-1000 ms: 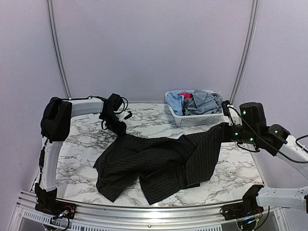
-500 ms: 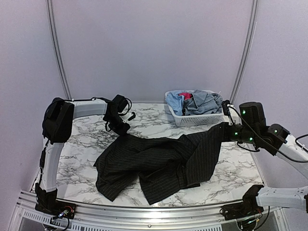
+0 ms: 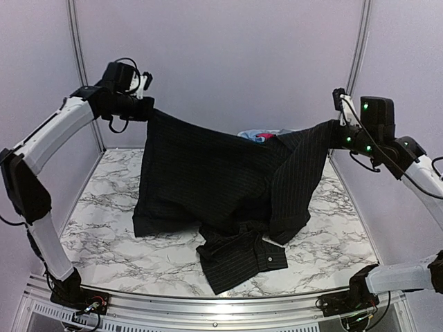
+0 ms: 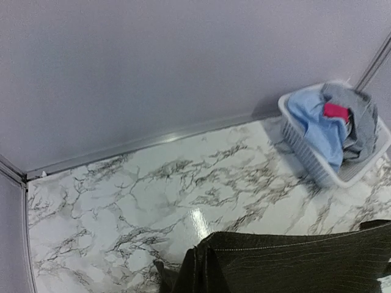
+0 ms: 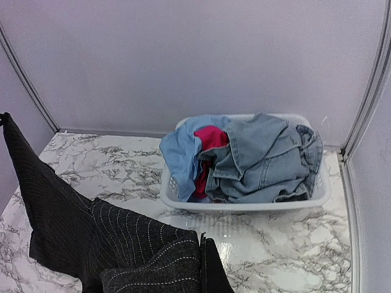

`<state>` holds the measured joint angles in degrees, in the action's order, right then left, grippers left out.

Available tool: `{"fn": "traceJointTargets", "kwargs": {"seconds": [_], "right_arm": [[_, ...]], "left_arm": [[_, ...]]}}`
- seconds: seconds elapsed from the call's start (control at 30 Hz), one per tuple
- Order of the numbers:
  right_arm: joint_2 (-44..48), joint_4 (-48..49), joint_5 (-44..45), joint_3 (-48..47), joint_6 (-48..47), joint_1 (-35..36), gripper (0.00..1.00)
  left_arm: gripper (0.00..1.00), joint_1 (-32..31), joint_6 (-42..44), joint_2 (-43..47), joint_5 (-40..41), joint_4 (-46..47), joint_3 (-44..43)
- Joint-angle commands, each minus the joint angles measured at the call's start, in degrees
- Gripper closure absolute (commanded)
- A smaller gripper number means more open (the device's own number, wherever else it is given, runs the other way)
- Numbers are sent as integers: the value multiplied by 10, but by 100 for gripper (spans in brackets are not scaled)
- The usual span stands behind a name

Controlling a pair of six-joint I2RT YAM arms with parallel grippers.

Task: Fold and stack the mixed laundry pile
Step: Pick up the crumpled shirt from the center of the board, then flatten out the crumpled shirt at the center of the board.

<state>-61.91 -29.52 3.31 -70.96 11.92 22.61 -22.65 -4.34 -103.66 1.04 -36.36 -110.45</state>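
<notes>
The black pinstriped shirt [image 3: 214, 187] hangs spread between my two raised arms, its lower part and a cuff [image 3: 242, 259] trailing on the marble table. My left gripper [image 3: 147, 109] is shut on its upper left corner, seen bunched in the left wrist view [image 4: 201, 268]. My right gripper [image 3: 333, 128] is shut on its upper right corner [image 5: 204, 268]. The other garments lie in the basket: a light blue piece [image 5: 183, 146], a pink-red one [image 5: 211, 137] and grey-blue denim [image 5: 263, 159]. My fingertips show at the bottom edge in both wrist views.
The white lattice basket [image 5: 244, 204] stands at the back right of the marble table [image 3: 111, 228], mostly hidden behind the shirt in the top view. Lilac walls close in the back and sides. A metal rail [image 3: 208, 304] runs along the near edge.
Both arms have risen high and lifted the shirt off the table. The left gripper, which hovered at the shirt's back left corner, now holds that corner. The shirt now hangs spread.
</notes>
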Motion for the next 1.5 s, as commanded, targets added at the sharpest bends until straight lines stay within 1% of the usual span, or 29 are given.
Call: {"fn": "traceJointTargets", "kwargs": {"seconds": [0.0, 0.13, 0.2, 0.33, 0.43, 0.53, 0.6, 0.73, 0.8, 0.93, 1.07, 1.2, 1.3, 1.47], "right_arm": [[-25, 39, -36, -56, -57, -10, 100], [-74, 79, -165, -45, -29, -8, 100], [-103, 107, -205, -29, -1, 2, 100], [-170, 161, -215, -17, 11, 42, 100], [-250, 178, -217, -49, 14, 68, 100], [-340, 181, -196, -102, 23, 89, 100], [-410, 178, -187, -142, 33, 95, 100], [-513, 161, -175, -222, 43, 102, 100], [-553, 150, -156, -255, 44, 101, 100], [-606, 126, -106, -303, 48, 84, 100], [-639, 110, -77, -323, 50, 49, 100], [-646, 111, -46, -315, 42, 16, 100], [-649, 115, -39, -317, 33, -13, 100], [-645, 113, -36, -330, 21, -59, 100]], "left_arm": [[100, 1, -40, 47, 3, -9, 15], [100, -1, -54, 99, -4, -8, 87], [100, -1, -65, 122, -4, -4, 131], [100, 0, -90, 168, -3, 12, 213], [100, 0, -109, 202, -3, 35, 264], [100, 0, -131, 220, -3, 51, 299], [100, 0, -139, 219, -5, 51, 309], [100, 0, -146, 218, 1, 51, 312], [100, 1, -148, 220, 14, 51, 308], [100, 1, -154, 220, 35, 52, 303], [100, 1, -156, 214, 36, 51, 300], [100, 0, -159, 196, 22, 53, 296], [100, 1, -161, 183, 20, 58, 296], [100, 2, -163, 158, 43, 73, 291]]}}
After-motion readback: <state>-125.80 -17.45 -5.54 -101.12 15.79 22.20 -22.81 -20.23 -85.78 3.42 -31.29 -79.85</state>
